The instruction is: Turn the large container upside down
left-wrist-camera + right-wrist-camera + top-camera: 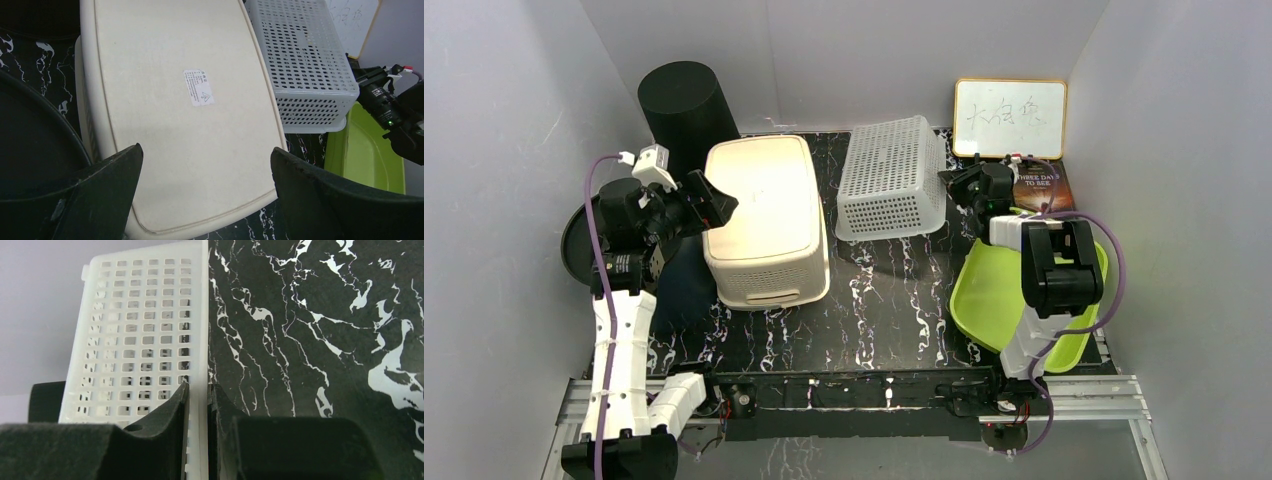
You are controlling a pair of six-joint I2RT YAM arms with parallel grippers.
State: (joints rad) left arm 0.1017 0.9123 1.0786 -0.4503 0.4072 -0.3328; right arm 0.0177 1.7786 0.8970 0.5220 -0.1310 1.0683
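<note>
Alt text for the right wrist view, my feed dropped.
The right gripper is shut on the rim of the white perforated basket, one finger on each side of the thin edge. The basket's wall fills the left; the black marbled table lies to the right.

You are standing in a robotics lab test cell, not a lived-in room. Evidence: plain grey panel walls [514, 120] box in the black marbled surface [884, 300] on three sides. Two robot arms [619, 340] are bolted to an aluminium rail [1084, 395] at its near edge. Purple cable [596, 230] runs exposed. A handwritten whiteboard [1009, 117] leans at the back. A cream container [764, 220] and a white basket [892, 178] sit among the machinery.
</note>
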